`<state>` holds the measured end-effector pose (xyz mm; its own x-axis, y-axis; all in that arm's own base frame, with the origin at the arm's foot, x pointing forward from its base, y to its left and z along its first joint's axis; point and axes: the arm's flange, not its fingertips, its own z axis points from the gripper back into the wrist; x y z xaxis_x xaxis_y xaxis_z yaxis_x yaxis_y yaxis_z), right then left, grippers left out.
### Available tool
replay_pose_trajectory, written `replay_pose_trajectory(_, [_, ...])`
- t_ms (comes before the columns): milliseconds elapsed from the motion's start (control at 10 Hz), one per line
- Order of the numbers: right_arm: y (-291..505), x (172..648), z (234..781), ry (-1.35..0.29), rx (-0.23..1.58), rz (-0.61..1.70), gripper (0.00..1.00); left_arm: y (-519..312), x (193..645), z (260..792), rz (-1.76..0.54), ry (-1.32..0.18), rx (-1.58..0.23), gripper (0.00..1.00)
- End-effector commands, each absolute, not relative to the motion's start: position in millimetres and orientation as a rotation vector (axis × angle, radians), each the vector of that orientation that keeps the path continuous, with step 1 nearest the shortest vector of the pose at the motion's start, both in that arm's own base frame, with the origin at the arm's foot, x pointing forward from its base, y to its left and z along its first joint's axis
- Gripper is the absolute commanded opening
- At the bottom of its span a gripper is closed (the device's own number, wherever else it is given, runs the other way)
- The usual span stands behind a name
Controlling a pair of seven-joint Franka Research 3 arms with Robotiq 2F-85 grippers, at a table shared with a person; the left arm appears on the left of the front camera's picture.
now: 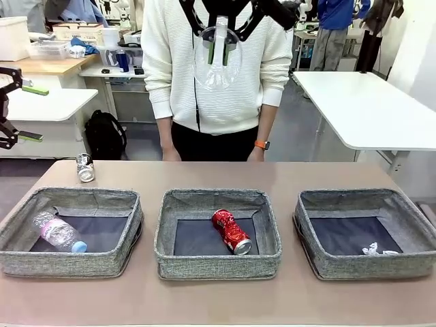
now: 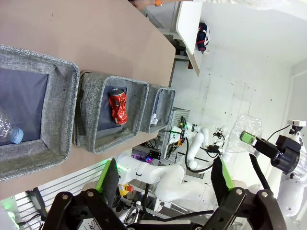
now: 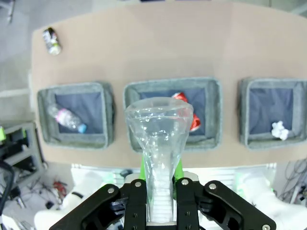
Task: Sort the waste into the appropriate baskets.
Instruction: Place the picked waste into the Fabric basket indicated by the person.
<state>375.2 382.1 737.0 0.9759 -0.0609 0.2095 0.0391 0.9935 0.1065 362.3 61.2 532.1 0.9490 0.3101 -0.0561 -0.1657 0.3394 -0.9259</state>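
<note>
My right gripper [image 1: 218, 49] hangs high above the middle basket [image 1: 218, 263], shut on the clear label-less bottle [image 1: 216, 68], which points down [image 3: 159, 139]. At the far left my left gripper [image 1: 30, 112] stands open and holds nothing; its fingers [image 2: 108, 178] are spread wide. The pink-label bottle [image 1: 60, 233] with the blue cap lies in the left basket [image 1: 68, 263]. A red can [image 1: 231, 231] lies in the middle basket. The small white scrap [image 1: 379, 250] lies in the right basket [image 1: 368, 267]. A silver and black can [image 1: 85, 167] stands on the table behind the left basket.
A person in a white sweater [image 1: 218, 75] stands at the table's far edge, arms down. Bare tabletop [image 1: 225, 176] lies between the baskets and the person. White tables stand farther off at left and right.
</note>
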Motion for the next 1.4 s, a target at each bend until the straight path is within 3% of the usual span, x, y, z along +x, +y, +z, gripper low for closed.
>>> replay_pose_trajectory(0, [378.6,374.6,740.3,-0.222,0.101,-0.028,0.20,60.5,361.3,534.7,0.305,-0.142,-1.210,1.00])
replay_pose_trajectory(1300, [382.3,375.1,737.1,-0.214,0.102,-0.050,0.20,61.2,362.3,532.1,0.311,-0.139,-1.186,1.00])
